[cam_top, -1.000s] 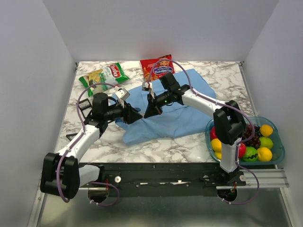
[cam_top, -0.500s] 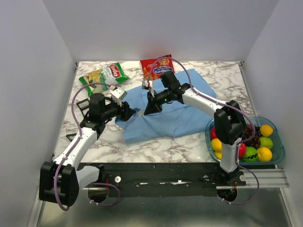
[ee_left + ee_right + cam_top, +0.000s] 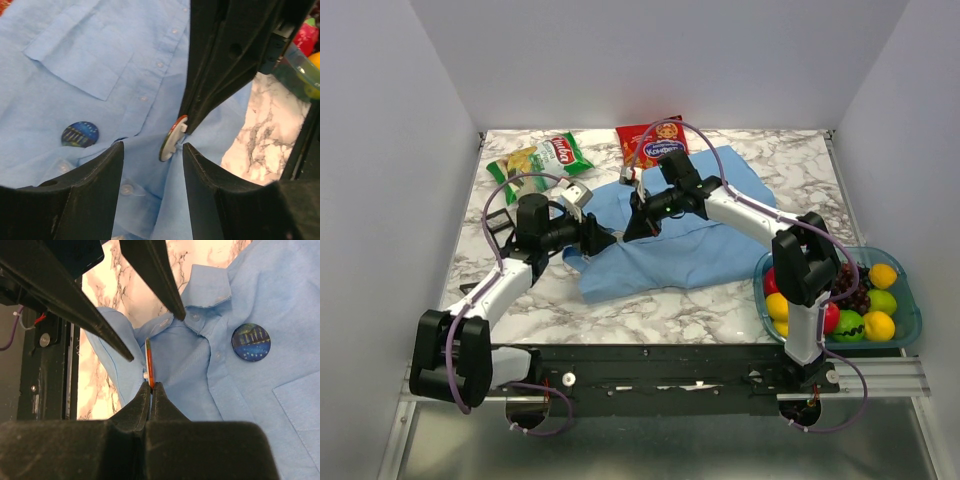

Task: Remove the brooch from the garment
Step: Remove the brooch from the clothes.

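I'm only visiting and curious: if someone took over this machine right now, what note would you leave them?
The right gripper is shut on a thin red-edged disc, held on edge at the front of the blue shirt. The left gripper is open either side of that disc, holding nothing. The shirt lies on the marble table; the dark blue brooch sits on it near the chest pocket, untouched. Done: nothing off yet. Left: remove the brooch; whether the disc is pinned to the cloth, I cannot tell.

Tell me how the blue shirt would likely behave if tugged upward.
Probably floppy: the shirt puckers into folds around the red-rimmed disc pinched by the right gripper. Likely light, so it may lift with the disc rather than stay flat.
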